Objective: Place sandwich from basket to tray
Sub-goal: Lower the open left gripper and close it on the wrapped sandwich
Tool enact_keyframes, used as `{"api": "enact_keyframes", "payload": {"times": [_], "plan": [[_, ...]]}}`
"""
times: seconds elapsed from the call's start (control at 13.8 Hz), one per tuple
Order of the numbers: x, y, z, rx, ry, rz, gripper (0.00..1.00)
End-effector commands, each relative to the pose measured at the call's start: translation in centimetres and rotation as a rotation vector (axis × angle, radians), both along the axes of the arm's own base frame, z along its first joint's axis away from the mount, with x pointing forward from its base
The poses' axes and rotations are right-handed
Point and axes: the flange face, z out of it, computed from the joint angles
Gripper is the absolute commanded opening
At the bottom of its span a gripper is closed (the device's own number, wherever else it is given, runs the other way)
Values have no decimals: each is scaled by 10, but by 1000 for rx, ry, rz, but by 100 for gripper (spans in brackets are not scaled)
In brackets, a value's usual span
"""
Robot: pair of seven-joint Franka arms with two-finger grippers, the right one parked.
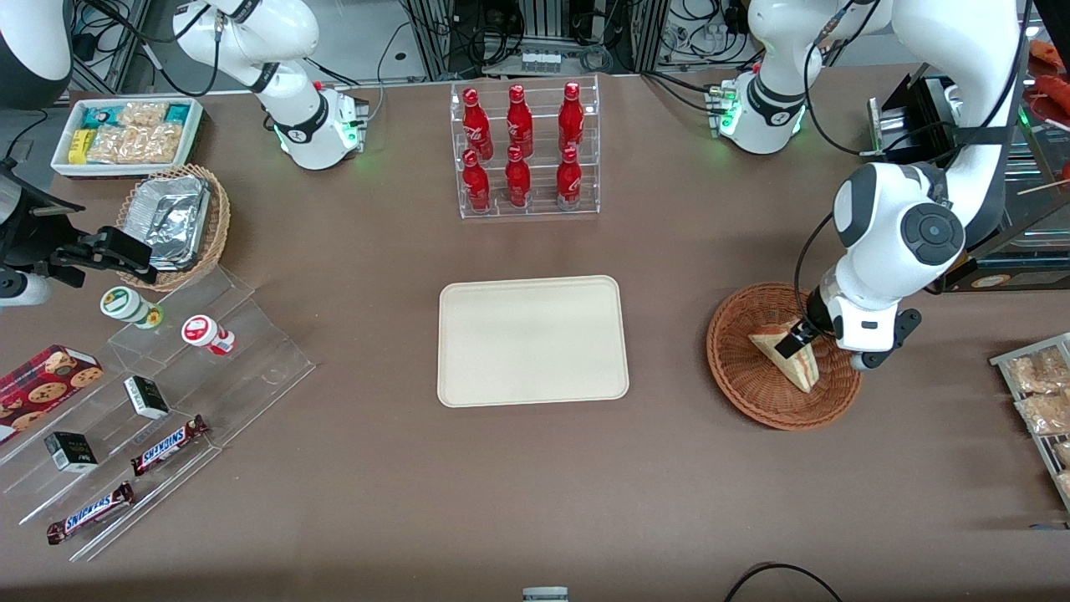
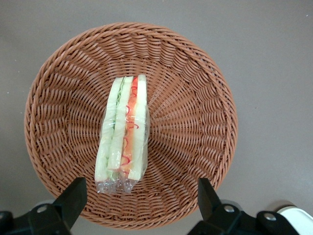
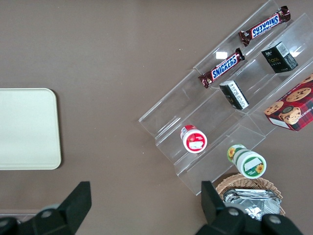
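The sandwich (image 1: pixel 784 358) (image 2: pixel 124 131), a plastic-wrapped wedge with green, white and red layers, lies in the round reddish-brown basket (image 1: pixel 746 391) (image 2: pixel 195 110) toward the working arm's end of the table. My left gripper (image 1: pixel 798 339) (image 2: pixel 141 196) hangs open high above the basket, over the sandwich's end. Its dark fingers (image 2: pixel 73 195) stand wide apart and touch nothing. The cream tray (image 1: pixel 532 340) (image 3: pixel 27 128) lies bare at the table's middle, beside the basket.
A clear rack of red bottles (image 1: pixel 523 150) stands farther from the front camera than the tray. A stepped acrylic shelf (image 1: pixel 167 393) with snacks, a tan wicker basket with foil (image 1: pixel 175 224) and a white bin (image 1: pixel 127 134) lie toward the parked arm's end. Snack packets (image 1: pixel 1041 393) sit at the working arm's edge.
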Motion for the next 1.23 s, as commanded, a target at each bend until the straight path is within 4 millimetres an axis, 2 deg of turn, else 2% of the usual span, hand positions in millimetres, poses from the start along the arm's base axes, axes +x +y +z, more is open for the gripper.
{"api": "enact_keyframes", "payload": {"times": [0.0, 0.36, 1.09, 1.16], "plan": [[-6, -2, -3, 5, 4, 22, 100], [-13, 2, -30, 25, 52, 12, 100], [-6, 10, -75, 29, 49, 13, 100], [-6, 12, -78, 29, 54, 17, 98]]}}
